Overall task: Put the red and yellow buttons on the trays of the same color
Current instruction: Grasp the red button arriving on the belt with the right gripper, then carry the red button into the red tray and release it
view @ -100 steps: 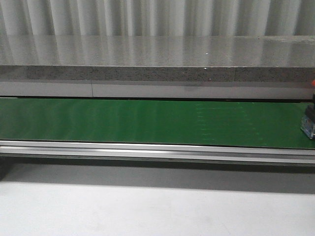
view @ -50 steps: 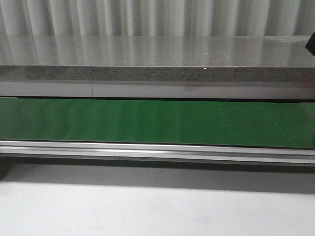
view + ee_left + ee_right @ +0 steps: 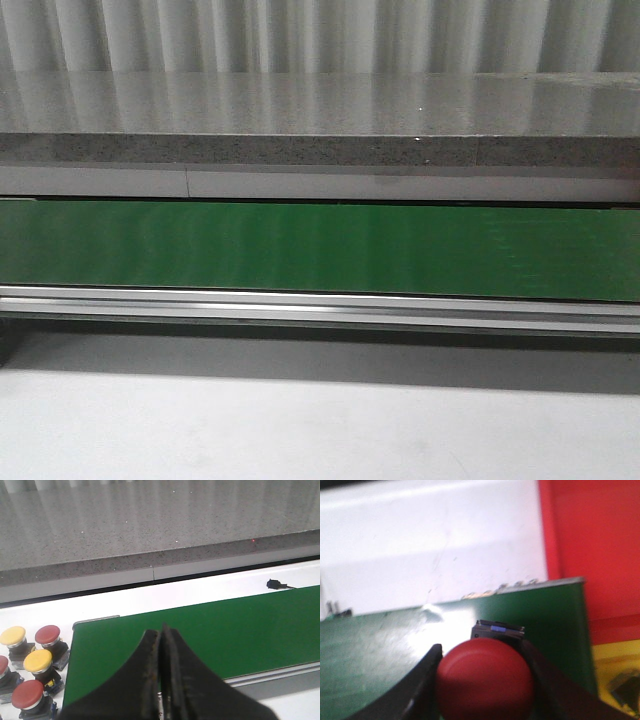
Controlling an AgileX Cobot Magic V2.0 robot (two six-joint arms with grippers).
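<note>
In the right wrist view my right gripper (image 3: 482, 680) is shut on a red button (image 3: 485, 677), held above the end of the green belt (image 3: 380, 660). The red tray (image 3: 592, 545) lies just beyond that belt end, and the corner of a yellow tray (image 3: 615, 665) shows beside it. In the left wrist view my left gripper (image 3: 161, 650) is shut and empty above the other end of the belt (image 3: 240, 630). Several red and yellow buttons stand on the white surface beside that end, among them a yellow button (image 3: 37, 661) and a red button (image 3: 27, 694). Neither gripper shows in the front view.
The front view shows the long green conveyor belt (image 3: 320, 248) with its metal rail (image 3: 320, 305), a grey stone ledge (image 3: 320, 110) behind it and a white surface in front. A small black fitting (image 3: 274, 584) sits on the white strip past the belt.
A second ago a button at the right edge of the front view was on the belt; it has since left that view. The belt now shows bare.
</note>
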